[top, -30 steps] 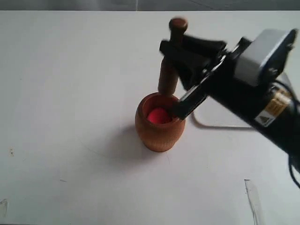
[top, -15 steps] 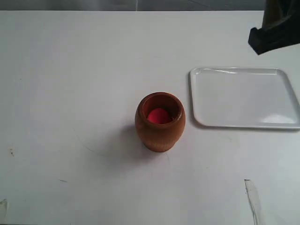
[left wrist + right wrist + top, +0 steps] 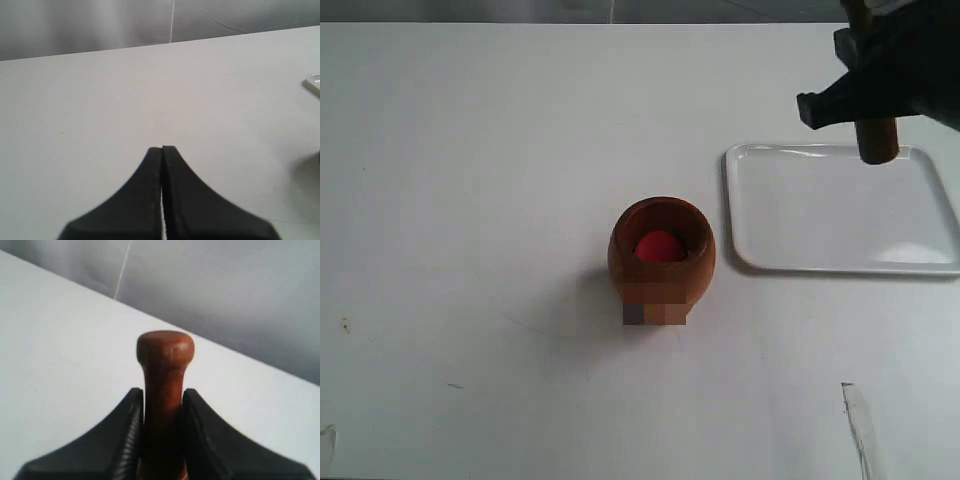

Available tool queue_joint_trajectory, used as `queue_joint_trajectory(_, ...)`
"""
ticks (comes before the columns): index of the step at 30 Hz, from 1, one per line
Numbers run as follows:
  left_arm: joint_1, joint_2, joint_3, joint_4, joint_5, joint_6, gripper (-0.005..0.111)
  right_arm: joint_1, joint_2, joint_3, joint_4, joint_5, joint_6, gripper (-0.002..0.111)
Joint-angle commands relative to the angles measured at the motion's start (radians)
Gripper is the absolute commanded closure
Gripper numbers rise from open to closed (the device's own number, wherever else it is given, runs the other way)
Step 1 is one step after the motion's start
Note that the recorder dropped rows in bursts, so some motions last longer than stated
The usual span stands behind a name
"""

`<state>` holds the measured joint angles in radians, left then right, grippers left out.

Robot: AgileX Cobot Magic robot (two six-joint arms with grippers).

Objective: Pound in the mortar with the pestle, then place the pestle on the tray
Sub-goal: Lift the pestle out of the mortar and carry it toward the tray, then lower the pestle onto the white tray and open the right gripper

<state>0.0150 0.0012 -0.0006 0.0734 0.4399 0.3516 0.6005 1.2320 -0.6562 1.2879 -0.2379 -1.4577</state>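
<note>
In the right gripper (image 3: 163, 396), closed on its handle, the pestle (image 3: 165, 352) is held upright over the tray (image 3: 830, 215), well apart from the mortar (image 3: 661, 262), so placing is judged in hand, with lowering and release called for next.

Plain white table (image 3: 470, 150), a bit scuffed, with 1 pale streak (image 3: 855, 420) near the right edge. Behind it just a grey backdrop (image 3: 75, 25) with 1 thin white seam (image 3: 172, 20). Soft, even light.

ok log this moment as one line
right gripper: shut on pestle | pestle: upright, in air near far rim of tray | mortar: upright, apart from tray | left gripper: shut, empty
</note>
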Motion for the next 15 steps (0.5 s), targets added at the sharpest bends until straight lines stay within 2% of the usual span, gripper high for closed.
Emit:
queue_joint_trajectory(1,-0.008,-0.001,0.001,-0.007,-0.003,-0.008,0.107,-0.106,0.113,-0.097,0.110,0.206,-0.057,0.108)
queue_joint_trajectory(6,-0.008,-0.001,0.001,-0.007,-0.003,-0.008,0.107,-0.166,0.213,-0.138,0.110,0.376,-0.045,0.108)
queue_joint_trajectory(15,-0.008,-0.001,0.001,-0.007,-0.003,-0.008,0.107,-0.173,0.354,-0.138,0.006,0.422,0.033,0.108)
